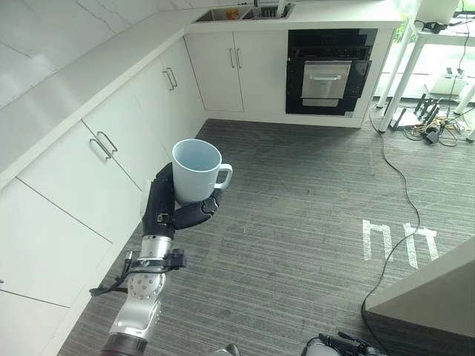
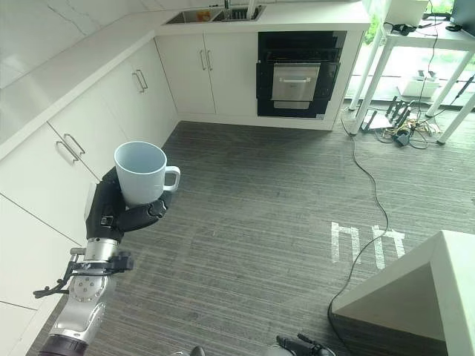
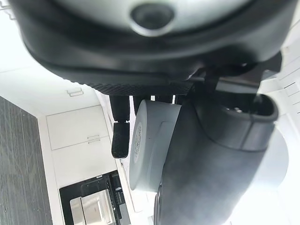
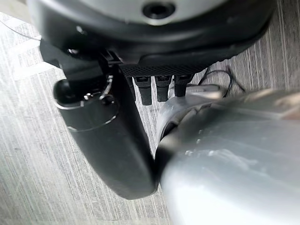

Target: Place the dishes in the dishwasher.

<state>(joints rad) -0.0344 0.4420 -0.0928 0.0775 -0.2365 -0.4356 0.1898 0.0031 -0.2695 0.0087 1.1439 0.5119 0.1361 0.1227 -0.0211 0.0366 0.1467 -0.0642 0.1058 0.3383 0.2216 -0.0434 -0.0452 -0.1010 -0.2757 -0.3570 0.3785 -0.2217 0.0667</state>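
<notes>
- The floor [image 1: 297, 208] is grey wood-grain plank, and everything below is placed against the oven.
- A white cabinet run [image 1: 111, 148] lines the wall to the left of the oven, meeting at the corner a second short run with paired doors just beside the oven's left edge.
- A pale worktop [image 1: 82, 74] lies over those cabinets and carries on above the oven.
- The oven [image 1: 328, 70] is black with a steel door panel, built in under the worktop at the far end of the room.
- A sink [image 1: 241, 12] is set in the worktop above and left of the oven.
- A white table [image 2: 438, 37] stands to the right of the oven, with cables on the floor under it.
- A white floor marking [image 1: 399, 241] lies well in front of the oven, toward its right.
- The mug [image 1: 197, 170], pale blue-white and upright with its mouth up and handle turned toward the oven's side, is held in the air well in front of the oven and left of it.
- The left hand [image 1: 174, 211] cups the mug from below, fingers and thumb curled round its base and lower wall.
- The right hand [image 4: 112, 140] shows in its wrist view over the floor; fingers are spread open, holding nothing.
</notes>
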